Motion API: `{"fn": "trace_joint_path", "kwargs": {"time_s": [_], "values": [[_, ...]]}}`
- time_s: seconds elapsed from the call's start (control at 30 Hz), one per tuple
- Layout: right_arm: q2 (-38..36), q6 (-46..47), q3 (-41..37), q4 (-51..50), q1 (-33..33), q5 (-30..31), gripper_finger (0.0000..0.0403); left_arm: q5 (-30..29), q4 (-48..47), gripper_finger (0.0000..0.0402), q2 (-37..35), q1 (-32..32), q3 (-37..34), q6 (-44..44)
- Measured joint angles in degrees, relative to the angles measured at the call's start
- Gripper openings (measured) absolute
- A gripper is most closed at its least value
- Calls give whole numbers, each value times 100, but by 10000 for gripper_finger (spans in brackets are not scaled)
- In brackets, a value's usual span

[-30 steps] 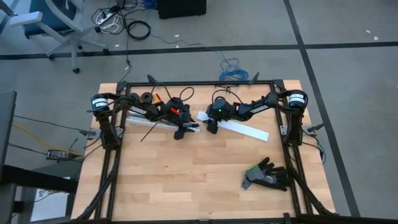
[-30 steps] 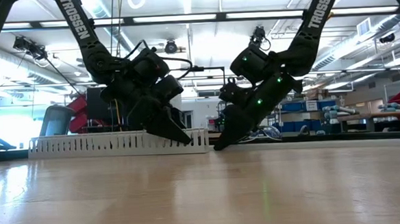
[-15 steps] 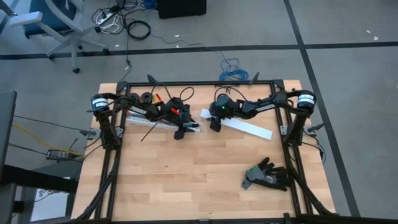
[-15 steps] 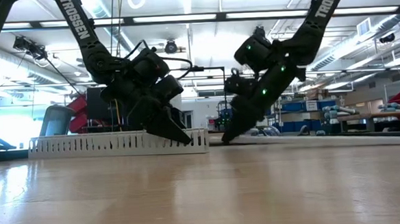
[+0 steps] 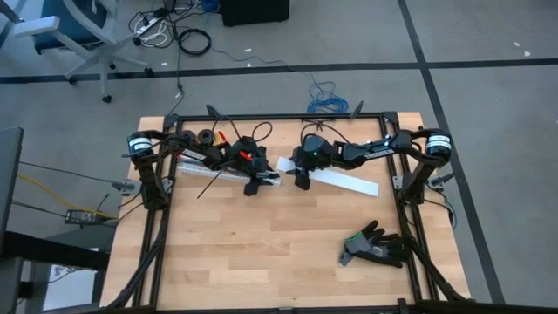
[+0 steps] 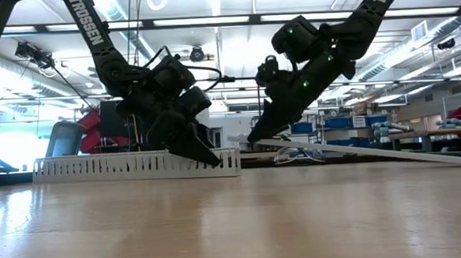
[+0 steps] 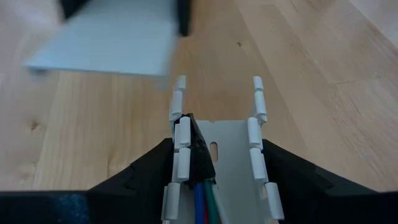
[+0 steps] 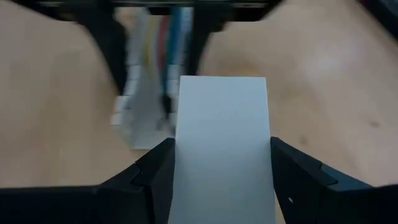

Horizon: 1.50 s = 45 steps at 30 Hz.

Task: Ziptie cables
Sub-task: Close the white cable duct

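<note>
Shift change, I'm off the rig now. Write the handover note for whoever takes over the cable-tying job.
Left gripper: down at the end of the slotted duct, fingers clamped on its two walls.
Right gripper: shut on one end of the flat white cover, holding that end up off the table while the far end rests on the wood.
Cables: lying inside the duct, between the left fingers.
Ziptie: none to be seen loose on the table beside the duct.
Done: cables held in place.
Left: bring the white cover to the duct and fit it over the cables.
</note>
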Motion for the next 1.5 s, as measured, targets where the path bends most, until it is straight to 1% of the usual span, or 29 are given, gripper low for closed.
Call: {"fn": "trace_joint_path", "kwargs": {"time_s": [0.23, 0.43, 0.53, 0.73, 0.8, 0.9, 1.07, 1.23, 1.37, 1.5], "values": [[28, 220, 2, -78, 264, -336, 210, -69, 240, 230, 9, 4, -9, -10], [28, 345, 7, -200, 332, -226, 209, -151, 313, 230, 9, 4, -7, -57], [30, 341, 10, -309, 332, -191, 189, -155, 314, 230, 9, 2, -7, -64], [30, 247, 11, -304, 332, -167, 129, -151, 319, 230, 9, 2, -4, -98], [30, 245, 11, -302, 332, -167, 117, -149, 319, 230, 9, 2, 0, -102], [30, 228, 11, -302, 332, -216, 112, -144, 317, 230, 7, 2, 0, -105], [-58, 133, 11, -282, 332, -250, 117, -135, 295, 230, 7, 2, 2, -107], [-249, 74, 11, -250, 332, -253, 131, -131, 288, 230, 4, 2, 4, -109], [-348, 32, 11, -234, 334, -417, 150, -131, 285, 230, 4, 0, 4, -109], [-348, 173, 11, -261, 450, -706, 183, -129, 279, 230, 4, 0, 4, -109]]}}
